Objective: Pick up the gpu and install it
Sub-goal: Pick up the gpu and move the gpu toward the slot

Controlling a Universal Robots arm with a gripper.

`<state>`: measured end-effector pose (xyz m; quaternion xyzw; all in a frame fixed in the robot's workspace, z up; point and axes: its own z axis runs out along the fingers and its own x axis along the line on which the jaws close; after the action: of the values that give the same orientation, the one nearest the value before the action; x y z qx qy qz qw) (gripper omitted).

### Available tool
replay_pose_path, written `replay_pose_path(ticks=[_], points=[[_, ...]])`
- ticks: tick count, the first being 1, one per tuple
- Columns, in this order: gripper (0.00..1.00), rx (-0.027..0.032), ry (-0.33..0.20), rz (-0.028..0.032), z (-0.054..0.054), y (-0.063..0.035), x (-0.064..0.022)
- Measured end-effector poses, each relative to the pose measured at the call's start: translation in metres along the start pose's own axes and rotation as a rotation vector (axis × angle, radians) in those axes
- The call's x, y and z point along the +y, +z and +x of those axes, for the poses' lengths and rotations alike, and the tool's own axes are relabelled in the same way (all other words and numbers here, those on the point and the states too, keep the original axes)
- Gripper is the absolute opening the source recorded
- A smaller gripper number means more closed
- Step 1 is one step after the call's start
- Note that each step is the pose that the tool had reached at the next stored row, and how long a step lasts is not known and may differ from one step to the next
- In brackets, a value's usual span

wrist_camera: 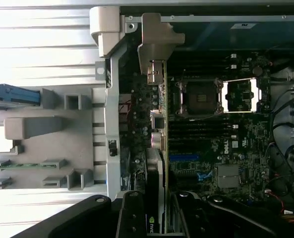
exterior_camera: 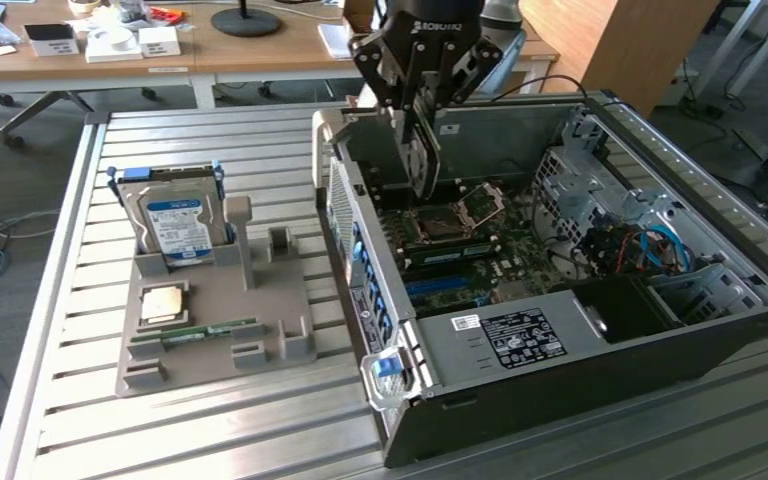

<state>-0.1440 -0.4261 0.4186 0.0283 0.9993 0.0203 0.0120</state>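
Note:
My gripper (exterior_camera: 418, 112) hangs over the open computer case (exterior_camera: 704, 175), shut on the gpu (exterior_camera: 420, 152). The card hangs edge-on above the motherboard (exterior_camera: 498, 245), close to the case's rear wall on the exterior view's left. In the wrist view the gpu (wrist_camera: 157, 126) runs as a thin strip away from my gripper (wrist_camera: 159, 215). Its silvery end bracket (wrist_camera: 156, 42) is at the far end, near the case rim. One black finger (wrist_camera: 132, 218) presses each side of the card. Whether the card's lower edge touches the board I cannot tell.
A grey holder (exterior_camera: 271, 300) on the slatted metal table carries a hard drive (exterior_camera: 177, 225), a square chip (exterior_camera: 161, 303) and a green memory stick (exterior_camera: 211, 330). Inside the case are an open processor socket (exterior_camera: 471, 205), cables (exterior_camera: 638, 250) and a power supply (exterior_camera: 518, 335).

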Motion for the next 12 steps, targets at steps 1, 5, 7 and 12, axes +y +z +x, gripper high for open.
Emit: replay_pose_path(ticks=[1,5,7,12], points=[[0.27,0.0,0.0,0.0,-0.003,0.0001,0.0003],[0.27,0.0,0.0,-0.0001,-0.013,0.0004,0.0017],[0.27,0.0,-0.001,-0.0002,-0.019,0.0005,0.0023],[0.27,0.0,-0.001,-0.0004,-0.032,0.0009,0.0039]])
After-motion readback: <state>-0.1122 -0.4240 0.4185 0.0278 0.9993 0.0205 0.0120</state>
